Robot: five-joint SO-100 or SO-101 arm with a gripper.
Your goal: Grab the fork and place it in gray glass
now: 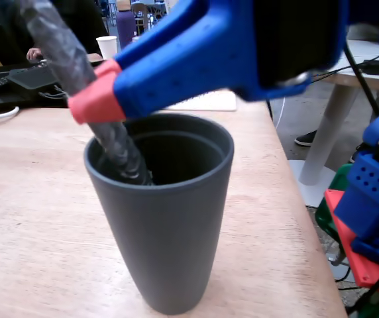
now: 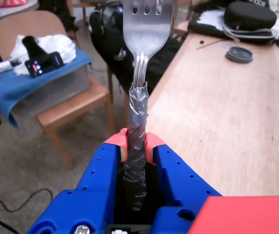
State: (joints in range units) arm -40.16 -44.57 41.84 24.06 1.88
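The fork (image 2: 140,73) sits pinched by its taped handle in the gripper (image 2: 136,147). In the fixed view we see its lower end inside the gray glass (image 1: 166,218), its tip hidden by the wall. The glass stands near the table (image 1: 30,218) edge.

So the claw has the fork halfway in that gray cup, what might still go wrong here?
Three things, I think. The fork leans against the gray glass's rim, so pushing on might tip the tall, narrow-based cup. Once the claw opens, the long fork would lean out, tined end up, and could topple the cup. And the cup stands fairly near the table's right edge in the fixed view, so a knock might send it off.
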